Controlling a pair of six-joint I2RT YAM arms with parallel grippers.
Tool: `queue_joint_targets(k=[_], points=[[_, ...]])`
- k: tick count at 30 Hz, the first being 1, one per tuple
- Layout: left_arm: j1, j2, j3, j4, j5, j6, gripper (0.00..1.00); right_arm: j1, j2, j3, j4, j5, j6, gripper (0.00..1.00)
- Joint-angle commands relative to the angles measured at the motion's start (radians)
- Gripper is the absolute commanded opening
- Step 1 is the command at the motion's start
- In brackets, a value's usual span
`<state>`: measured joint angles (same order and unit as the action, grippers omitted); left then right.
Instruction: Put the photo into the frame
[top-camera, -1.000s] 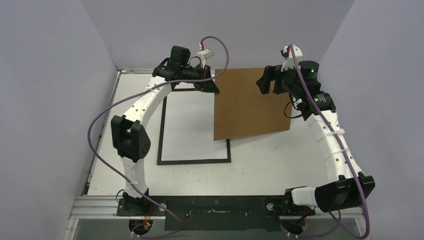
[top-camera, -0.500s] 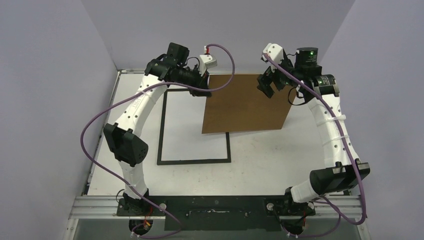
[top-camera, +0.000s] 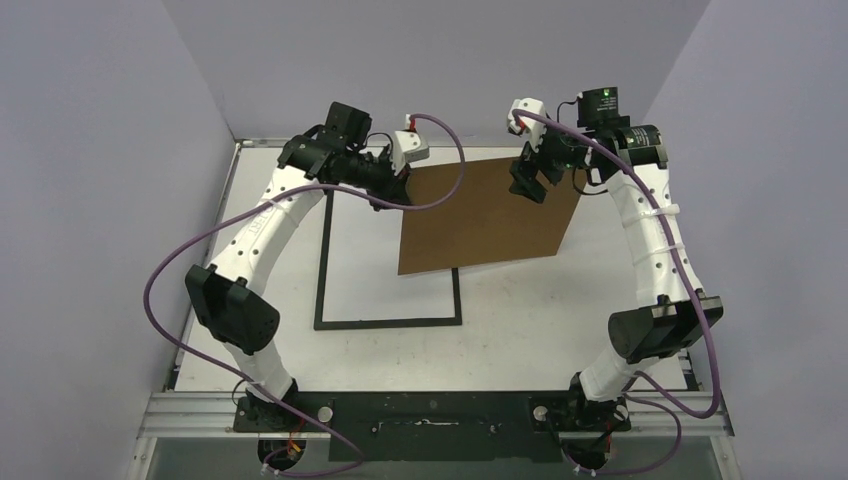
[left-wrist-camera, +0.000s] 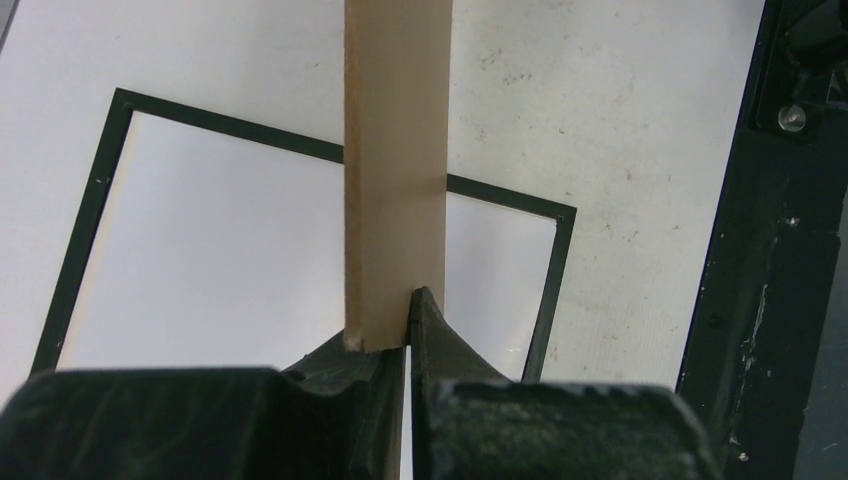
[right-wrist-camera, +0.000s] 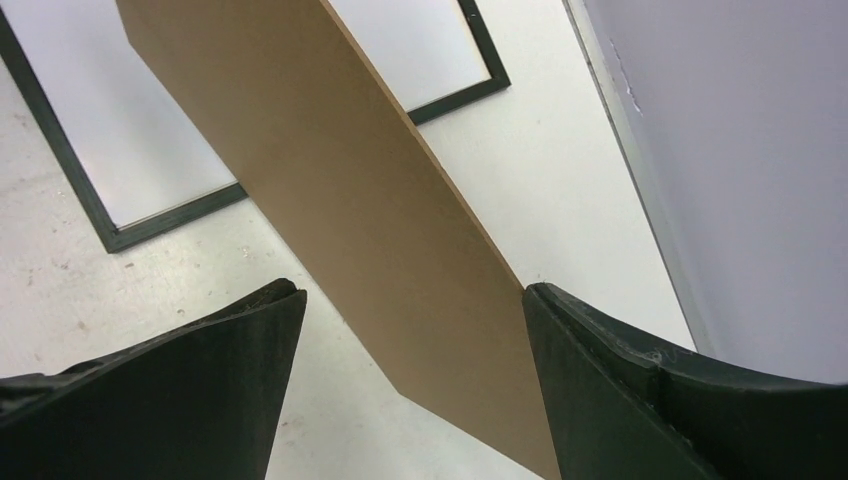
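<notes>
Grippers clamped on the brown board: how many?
1. The left gripper is shut on the brown board at its far left corner. The right gripper is open, above the board near its far right corner, not clamping.

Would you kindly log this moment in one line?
left hand: shut on brown cardboard board | right hand: open, above board | thin black rectangular frame: flat below board

Left arm (top-camera: 262, 218) and right arm (top-camera: 652, 235) arch inward, left end effector (top-camera: 397, 193) pinched closed, right end effector (top-camera: 528, 186) spread wide.

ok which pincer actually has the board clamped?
The left pincer: it is closed on the board's edge. The right pincer is wide open, just hovering over the board.
</notes>
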<state>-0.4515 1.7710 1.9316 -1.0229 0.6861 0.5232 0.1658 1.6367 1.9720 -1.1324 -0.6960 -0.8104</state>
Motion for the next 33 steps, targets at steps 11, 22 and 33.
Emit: queue_joint_targets(k=[11,22,33], points=[[-0.018,-0.157,-0.111,0.119,-0.081,0.161,0.0,0.016,-0.107,-0.099,0.244,-0.024,0.105,0.9],[-0.019,-0.157,-0.102,0.131,-0.082,0.186,0.0,0.055,-0.016,-0.003,-0.097,-0.109,-0.1,0.79],[-0.014,-0.147,-0.091,0.104,-0.056,0.194,0.0,0.121,0.007,-0.011,-0.109,-0.127,-0.118,0.29]])
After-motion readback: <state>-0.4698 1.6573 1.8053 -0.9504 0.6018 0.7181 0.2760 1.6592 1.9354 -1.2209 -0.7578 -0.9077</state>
